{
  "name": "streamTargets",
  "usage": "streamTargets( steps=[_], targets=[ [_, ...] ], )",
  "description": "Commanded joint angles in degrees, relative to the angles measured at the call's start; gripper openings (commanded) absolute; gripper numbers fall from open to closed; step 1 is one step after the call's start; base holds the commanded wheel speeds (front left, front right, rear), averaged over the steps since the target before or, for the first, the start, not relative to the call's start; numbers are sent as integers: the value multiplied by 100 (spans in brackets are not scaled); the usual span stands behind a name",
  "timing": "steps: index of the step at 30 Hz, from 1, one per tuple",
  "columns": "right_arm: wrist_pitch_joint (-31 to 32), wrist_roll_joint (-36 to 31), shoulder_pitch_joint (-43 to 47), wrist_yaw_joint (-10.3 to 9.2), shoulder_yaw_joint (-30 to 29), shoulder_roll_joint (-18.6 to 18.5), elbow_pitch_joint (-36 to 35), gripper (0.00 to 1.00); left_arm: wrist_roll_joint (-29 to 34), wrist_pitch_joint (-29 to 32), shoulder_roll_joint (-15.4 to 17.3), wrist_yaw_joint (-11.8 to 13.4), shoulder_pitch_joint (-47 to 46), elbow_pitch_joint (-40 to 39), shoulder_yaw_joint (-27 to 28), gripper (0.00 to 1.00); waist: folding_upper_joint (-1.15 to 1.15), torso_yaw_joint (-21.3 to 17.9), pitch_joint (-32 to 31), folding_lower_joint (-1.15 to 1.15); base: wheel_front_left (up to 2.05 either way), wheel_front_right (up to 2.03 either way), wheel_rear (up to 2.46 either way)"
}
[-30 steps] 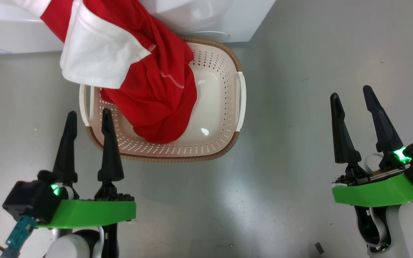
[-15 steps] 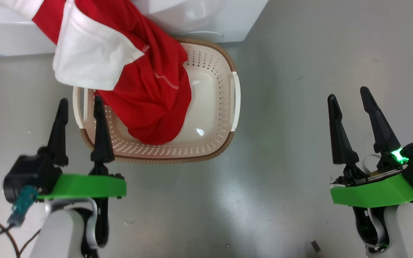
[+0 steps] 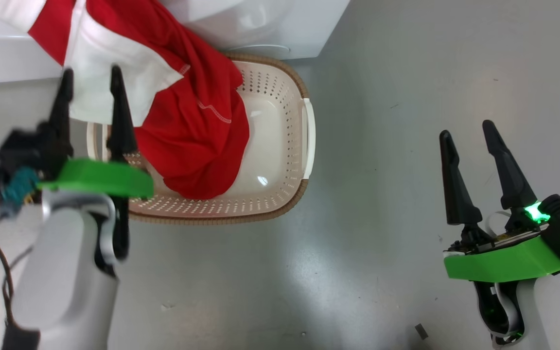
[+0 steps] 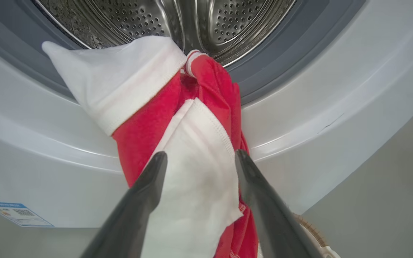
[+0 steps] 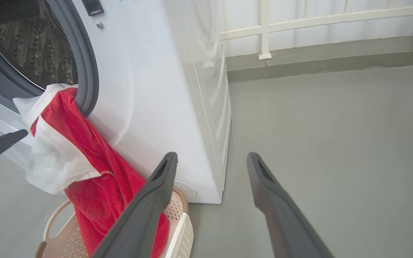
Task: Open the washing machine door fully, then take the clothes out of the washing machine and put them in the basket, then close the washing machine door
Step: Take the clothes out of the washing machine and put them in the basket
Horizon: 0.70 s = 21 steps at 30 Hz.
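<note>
Left wrist view: blue label (image 4: 16,214) on washing machine (image 4: 335,89), print unreadable.

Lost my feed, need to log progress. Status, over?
Left end effector open, poised at the clothes; right end effector open, off to the side. Clothes hang from the washing machine into the basket. Nothing seen in the way.

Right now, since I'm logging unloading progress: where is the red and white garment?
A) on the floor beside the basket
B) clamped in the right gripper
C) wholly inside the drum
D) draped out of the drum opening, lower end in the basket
D: the garment hangs out of the washing machine, its lower end inside the basket.
</note>
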Motion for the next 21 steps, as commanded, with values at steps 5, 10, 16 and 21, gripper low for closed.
streamTargets(
  steps=[5,10,16,21],
  targets=[
    [-36,106,42,35,207,1,-85,100,-15,-83,225,-148,-607,543,234,100,0,-110,3,0,0,0,0],
    [-36,149,32,35,228,1,-78,100,-6,-107,297,-257,-1074,1103,265,100,0,-205,22,0,0,0,0],
    [-36,238,-24,35,279,1,-56,100,60,-117,438,-293,-1550,1757,304,100,0,-281,82,0,0,0,0],
    [-36,286,-70,35,317,1,-46,100,143,-119,525,-291,-1806,2110,310,100,0,-319,126,0,0,0,0]
  ],
)
